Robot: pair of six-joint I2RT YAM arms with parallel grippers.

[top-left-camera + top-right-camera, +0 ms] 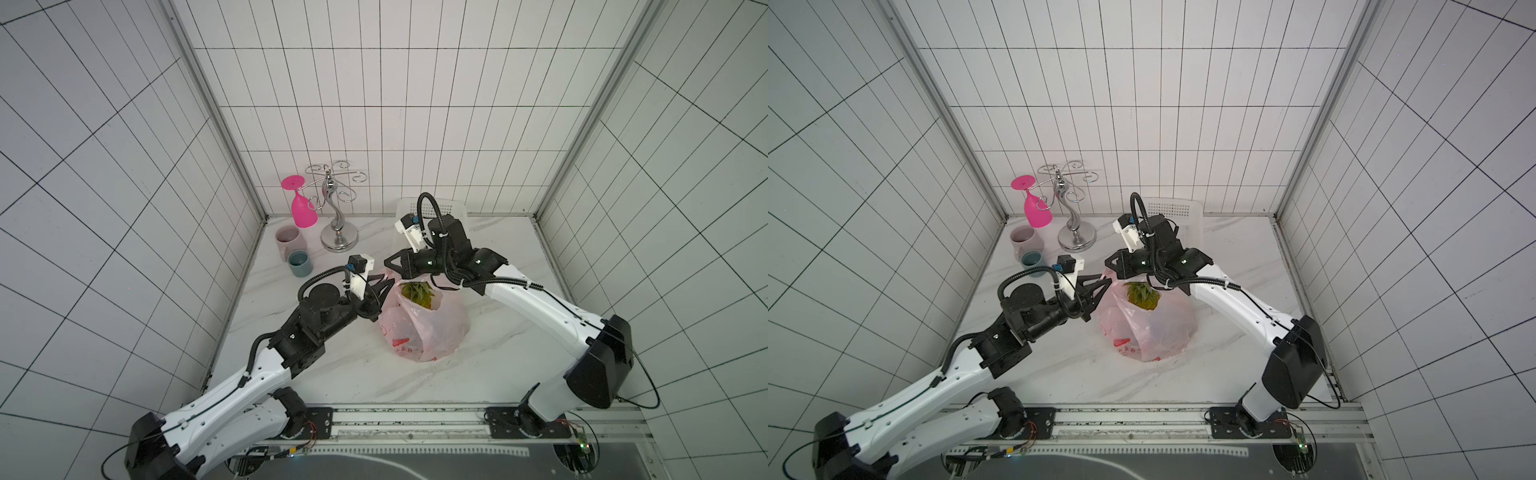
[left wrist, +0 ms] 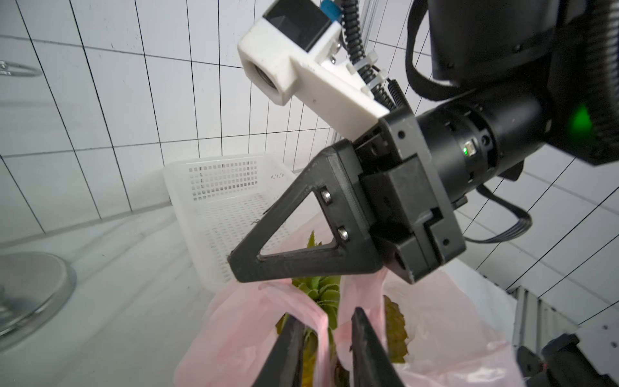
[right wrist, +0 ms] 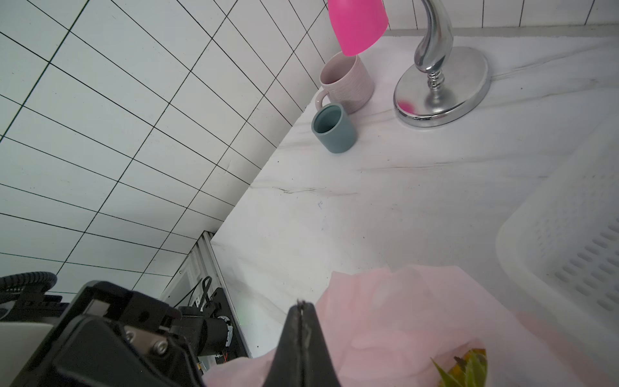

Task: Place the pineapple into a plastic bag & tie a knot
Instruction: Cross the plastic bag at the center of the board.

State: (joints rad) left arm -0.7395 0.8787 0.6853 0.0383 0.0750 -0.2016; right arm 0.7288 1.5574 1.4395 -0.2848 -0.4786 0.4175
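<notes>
Marble-patterned tabletop (image 1: 490,365) is carrying the plastic bag (image 1: 424,332) mid-surface, with the pineapple (image 1: 417,295) sitting inside and its crown showing at the untied mouth. The left pincer (image 2: 324,315) is gaping around a pink handle loop (image 2: 320,321). The right pincer (image 3: 301,308) is clenched at the bag's far rim; whether it is nipping film I cannot tell. Knotting is in hand, I judge, and each pincer needs a firm loop before crossing.

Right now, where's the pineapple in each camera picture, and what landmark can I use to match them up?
Top view: pineapple in the plastic bag's open mouth, mid-table.
Top view: same spot.
Left wrist: leaves in the bag mouth, nearer than the white basket.
Right wrist: leaf tips behind pink bag film.
Shared landmark: white basket, in all four.
</notes>
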